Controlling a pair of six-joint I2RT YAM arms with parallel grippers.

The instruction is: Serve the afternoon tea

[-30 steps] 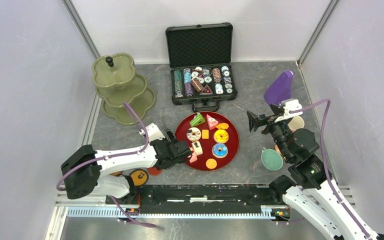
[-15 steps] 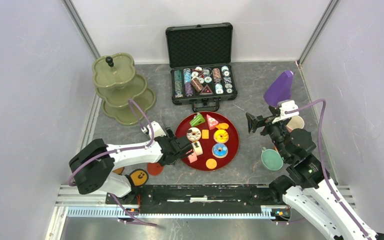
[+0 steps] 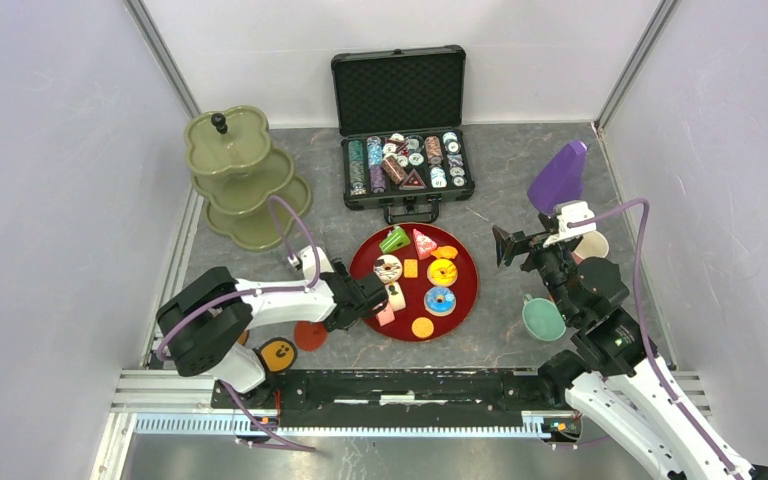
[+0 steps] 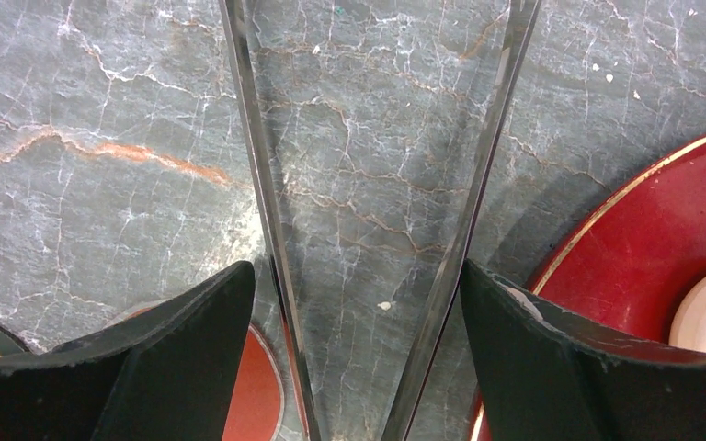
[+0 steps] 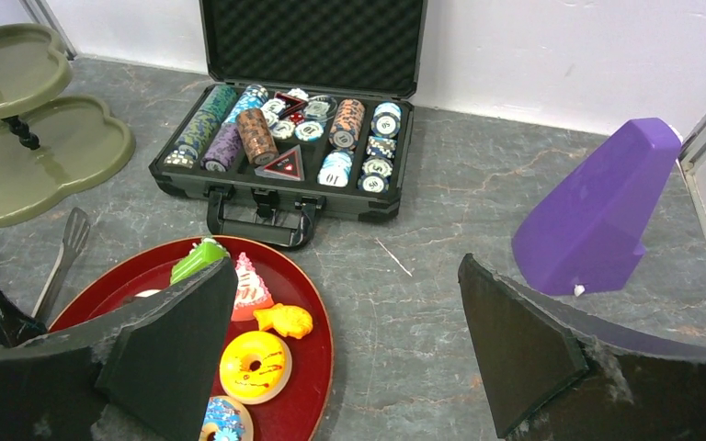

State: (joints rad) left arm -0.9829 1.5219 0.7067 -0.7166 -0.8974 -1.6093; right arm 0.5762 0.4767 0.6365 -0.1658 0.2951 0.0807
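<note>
A dark-red tray (image 3: 464, 287) at mid-table carries toy donuts, among them a yellow one (image 3: 442, 272) (image 5: 254, 366), cake slices (image 3: 423, 243) and orange biscuits (image 3: 422, 327). My left gripper (image 4: 356, 271) sits at the tray's left edge, open around metal tongs (image 4: 262, 193) whose two arms run forward along its fingers; the tong tips (image 5: 74, 228) point toward the olive-green three-tier stand (image 3: 245, 175). Right of the tray my right gripper (image 3: 520, 245) (image 5: 349, 340) hangs open and empty. A teal cup (image 3: 543, 318) lies beside the right arm.
An open black case of poker chips (image 3: 407, 165) stands behind the tray. A purple cone-like block (image 3: 558, 178) is at the back right, with a cream cup (image 3: 592, 245) near it. A red saucer (image 3: 308, 335) and an orange smiley-face coaster sit by the left arm's base.
The left arm's rear links have swung right toward the tray, while its gripper stayed at the tray's left edge. The right arm shifted only slightly.
</note>
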